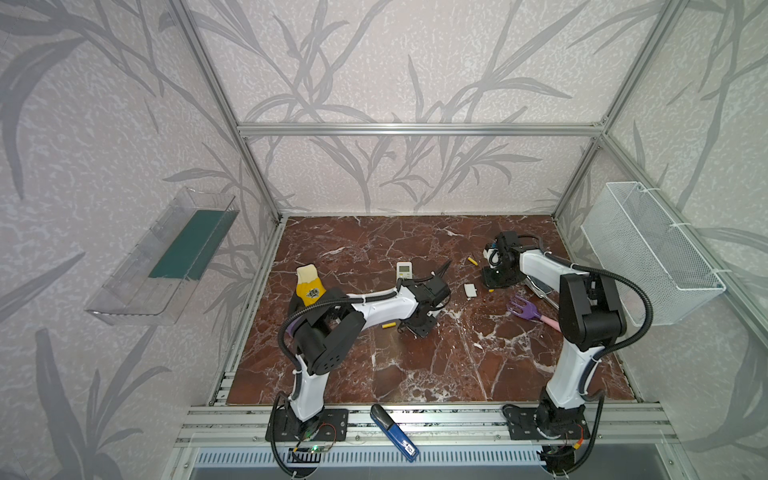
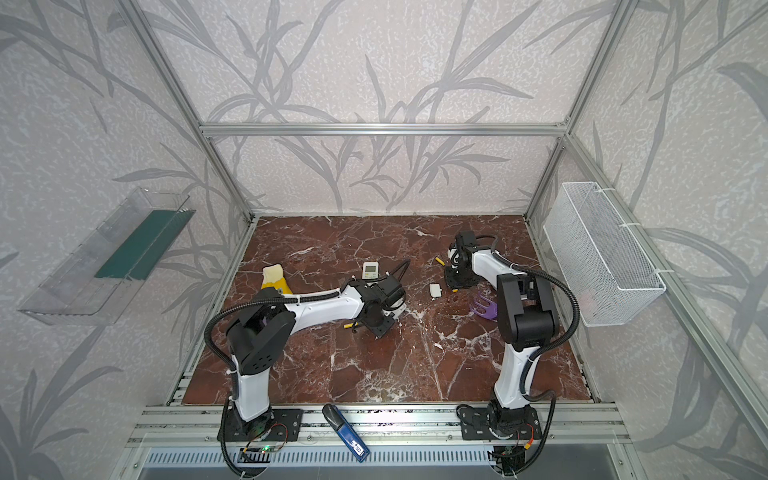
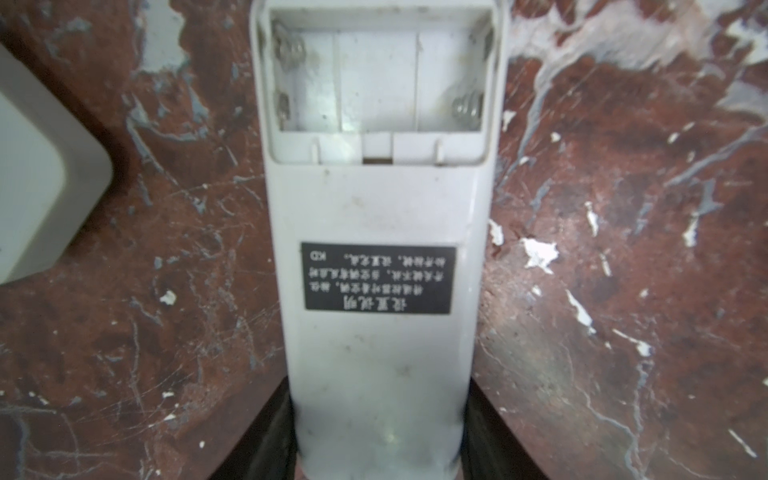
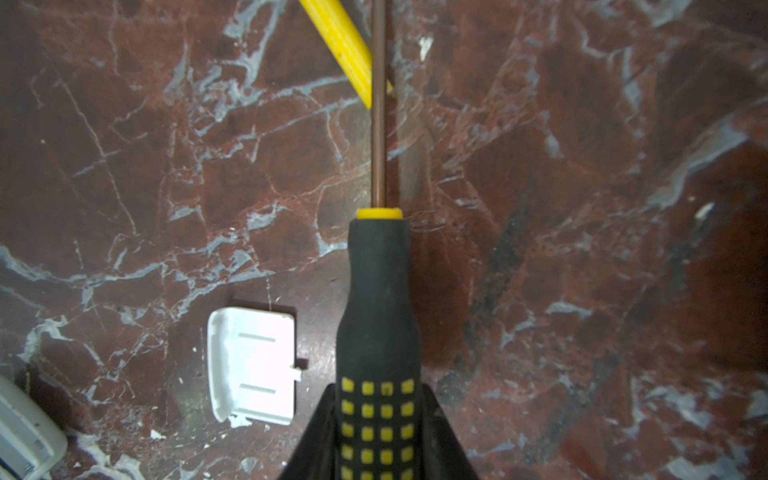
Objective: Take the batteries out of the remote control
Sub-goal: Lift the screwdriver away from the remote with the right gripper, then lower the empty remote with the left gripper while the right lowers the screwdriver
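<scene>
Left tool (image 3: 376,440) clamps remote (image 3: 374,208), its compartment (image 3: 376,83) showing bare springs (image 3: 467,109); right tool (image 4: 378,440) clamps screwdriver (image 4: 378,291).

On tabletop (image 1: 415,365), purple rake (image 1: 522,309) — white basket (image 1: 648,257) wall-mounted.

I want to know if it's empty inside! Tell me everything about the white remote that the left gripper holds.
The white remote looks like plastic, with its back side facing the wrist camera. Its battery bay is open and empty, metal springs showing. A black label with white print sits mid-body. The left gripper clamps one end between its black fingers.
</scene>
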Tool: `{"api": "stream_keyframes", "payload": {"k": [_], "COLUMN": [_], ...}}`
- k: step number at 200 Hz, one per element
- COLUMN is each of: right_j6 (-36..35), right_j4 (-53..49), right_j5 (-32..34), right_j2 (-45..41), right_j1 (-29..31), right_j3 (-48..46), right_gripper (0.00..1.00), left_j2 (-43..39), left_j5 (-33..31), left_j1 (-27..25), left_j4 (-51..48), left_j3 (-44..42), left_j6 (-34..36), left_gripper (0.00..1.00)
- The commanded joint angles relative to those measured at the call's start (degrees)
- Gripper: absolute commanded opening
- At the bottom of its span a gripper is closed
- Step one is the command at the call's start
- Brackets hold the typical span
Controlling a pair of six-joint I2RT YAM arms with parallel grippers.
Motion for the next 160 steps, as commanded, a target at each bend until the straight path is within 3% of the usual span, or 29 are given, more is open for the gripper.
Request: {"api": "stream_keyframes", "payload": {"k": [1,79,160], "right_j6": [-0.53,-0.37,-0.66], "right_j4": [-2.07,-2.24,-2.81], "right_j5": [0.45,1.48,2.22], "right_j2": [-1.46,-2.62,-5.30], "right_j1": [0.05,-0.56,-1.09], "right_j3": [-0.27,1.50,1.82], "right_gripper": [0.00,0.00,0.00], "left_j2": [1.88,-2.21,-15.44], "left_j5": [-2.21,-6.72,-12.50], "left_j1": [0.08,0.60,5.22], "left_j4": [-2.60,-2.68,-2.83], "left_j3": [-1.31,-1.42,-4.33], "left_j6": [0.03,-1.27,-5.42], "left_gripper": [0.49,0.47,0.47]}}
